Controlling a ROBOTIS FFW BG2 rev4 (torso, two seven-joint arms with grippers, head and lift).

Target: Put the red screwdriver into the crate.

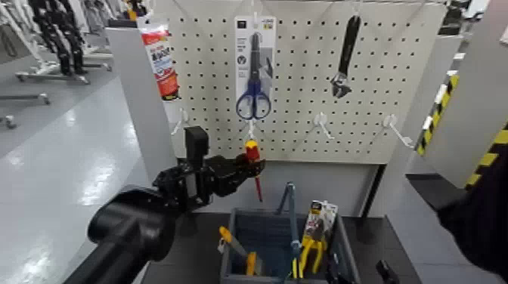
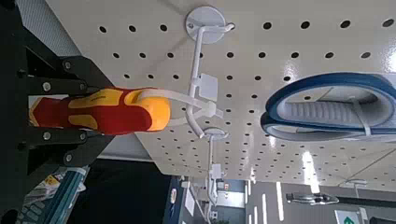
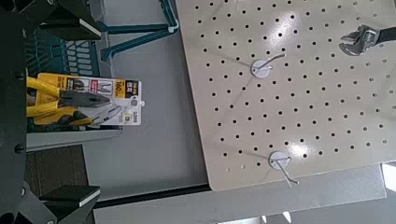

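The red screwdriver (image 1: 254,160) hangs from a white hook on the pegboard, below the blue scissors, with its thin shaft pointing down. My left gripper (image 1: 243,166) reaches in from the left and is shut on its handle. In the left wrist view the red-and-yellow handle (image 2: 107,110) sits between the black fingers (image 2: 65,70), with the white hook (image 2: 196,89) still through its hanger. The blue-grey crate (image 1: 230,238) with a tall loop handle stands on the table below. My right gripper (image 1: 360,273) is open low beside the crate, over its right end (image 3: 79,110).
The pegboard (image 1: 302,91) holds carded blue scissors (image 1: 253,72), a black wrench (image 1: 345,60) and empty hooks (image 1: 321,122). The crate holds carded yellow pliers (image 1: 316,233) and an orange-handled tool (image 1: 233,243). A white post (image 1: 140,98) stands left; a hazard-striped pillar (image 1: 484,113) stands right.
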